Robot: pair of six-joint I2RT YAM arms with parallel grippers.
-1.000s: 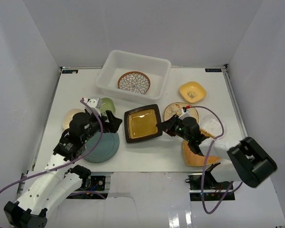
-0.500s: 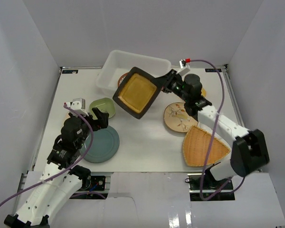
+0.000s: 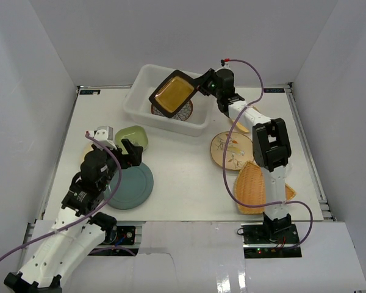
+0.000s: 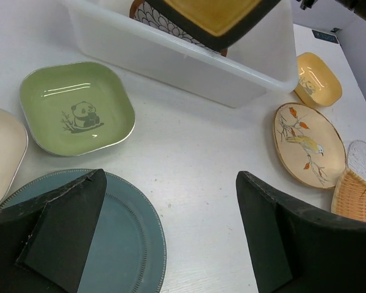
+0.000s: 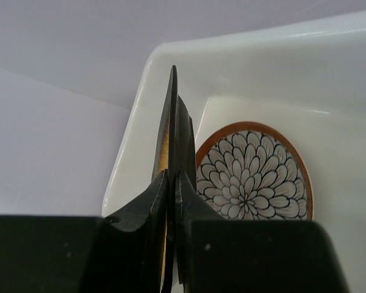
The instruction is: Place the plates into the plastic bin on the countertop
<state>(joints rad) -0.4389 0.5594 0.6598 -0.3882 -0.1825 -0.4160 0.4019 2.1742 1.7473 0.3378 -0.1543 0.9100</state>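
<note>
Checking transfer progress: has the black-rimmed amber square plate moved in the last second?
Yes. The amber square plate rose off the countertop and moved up-frame; the right end effector holds it tilted over the plastic bin.

Black-rimmed amber plate (image 3: 172,93); brown petal-patterned plate (image 5: 250,177)

**Setting:** robotics lab test cell.

**Evidence:**
- Bare white walls (image 3: 36,73) box in three sides of a white table (image 3: 183,183).
- Metal rails (image 3: 305,143) run along the table's edges.
- Two robot arms, the left arm (image 3: 61,235) and the right arm (image 3: 274,174), are bolted at the near edge.
- Purple cables (image 3: 224,174) loop loose along both arms.
- Exposed circuit boards (image 3: 259,237) sit at the arm bases.

**Props:** household ware only. Assorted plates (image 3: 134,186) are spread over the table beside a white plastic tub (image 3: 165,121).
</note>
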